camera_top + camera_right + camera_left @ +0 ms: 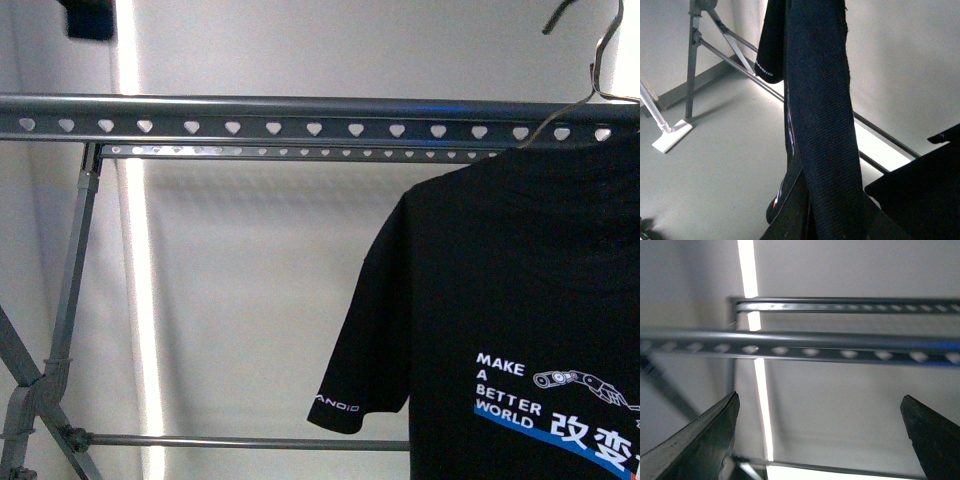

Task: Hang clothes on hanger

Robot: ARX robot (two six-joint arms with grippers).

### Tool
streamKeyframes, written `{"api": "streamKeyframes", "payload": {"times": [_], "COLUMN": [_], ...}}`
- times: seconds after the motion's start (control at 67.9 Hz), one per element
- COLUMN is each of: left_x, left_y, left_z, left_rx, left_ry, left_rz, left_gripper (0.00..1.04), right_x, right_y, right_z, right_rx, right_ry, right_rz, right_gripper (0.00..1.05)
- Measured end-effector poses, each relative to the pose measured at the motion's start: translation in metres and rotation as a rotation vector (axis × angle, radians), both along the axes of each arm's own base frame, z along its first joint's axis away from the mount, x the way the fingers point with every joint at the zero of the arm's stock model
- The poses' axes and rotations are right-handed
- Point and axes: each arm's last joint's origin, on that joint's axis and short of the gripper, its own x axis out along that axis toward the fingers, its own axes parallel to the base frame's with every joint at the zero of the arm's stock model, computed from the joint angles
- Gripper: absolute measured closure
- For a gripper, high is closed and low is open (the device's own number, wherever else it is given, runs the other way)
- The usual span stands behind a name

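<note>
From where I stand, the black short-sleeved T-shirt (500, 290) with the white "MAKE A BETTER WORLD" print hangs at the right end of the long dark-grey metal rack rail (250, 118) with its row of heart-shaped holes. Its shoulders sit just in front of and below the rail. A thin silver wire hook (592, 70) rises out of the collar and curls up above the rail; I cannot tell whether it has caught on anything.

The cloth looks light and limp. It drapes in long folds in the right wrist view and would likely slide and bunch under a pinch. I would judge the stiff wire at the neck the surer place to hold, or else doubled cloth at a shoulder seam.

The left hand (818, 402) is empty, its fingers wide apart, with the rail showing between them. The right hand I cannot make out against the black fabric close to its camera, so I cannot say whether it is apart or clamped. No other garment shows near the shirt in that view.
</note>
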Motion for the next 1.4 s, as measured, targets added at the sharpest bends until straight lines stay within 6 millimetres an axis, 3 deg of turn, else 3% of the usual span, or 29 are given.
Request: {"api": "streamKeyframes", "payload": {"times": [0.088,0.206,0.353,0.501,0.663,1.045,1.134,1.222,1.355,1.399], "left_x": [-0.016,-0.037,-0.073,-0.103,-0.127,-0.163,-0.169,-0.176,-0.182,-0.184], "left_y": [0.014,0.011,0.0,0.007,0.019,0.021,0.021,0.021,0.021,0.021], "left_z": [0.007,-0.01,-0.061,-0.111,-0.152,-0.196,-0.203,-0.209,-0.215,-0.216], "left_rx": [-0.203,-0.356,-0.141,-0.061,-0.05,-0.043,-0.043,-0.043,-0.043,-0.043], "left_ry": [0.019,0.015,0.16,0.174,0.191,0.191,0.188,0.189,0.19,0.189], "left_rz": [0.134,-0.011,-0.199,-0.184,-0.185,-0.18,-0.181,-0.18,-0.18,-0.18], "left_gripper": [0.07,0.07,0.36,0.68,1.02,1.01,1.01,1.01,1.01,1.01], "right_x": [0.004,0.027,0.054,0.079,0.087,0.108,0.11,0.098,0.06,0.039], "right_y": [0.0,-0.004,-0.009,-0.008,0.007,-0.001,0.001,0.01,0.023,0.028], "right_z": [-0.002,-0.006,-0.007,0.009,0.03,0.002,-0.006,-0.005,0.016,0.024], "right_rx": [-0.003,-0.013,0.009,0.018,0.031,-0.017,0.036,0.152,0.266,0.296], "right_ry": [0.026,0.045,0.056,0.019,-0.027,0.051,0.021,-0.057,-0.207,-0.278], "right_rz": [-0.057,-0.153,-0.221,-0.294,-0.273,-0.395,-0.388,-0.359,-0.354,-0.358], "right_gripper": [0.95,0.95,0.95,0.95,0.98,0.98,0.81,0.6,0.37,0.28]}}
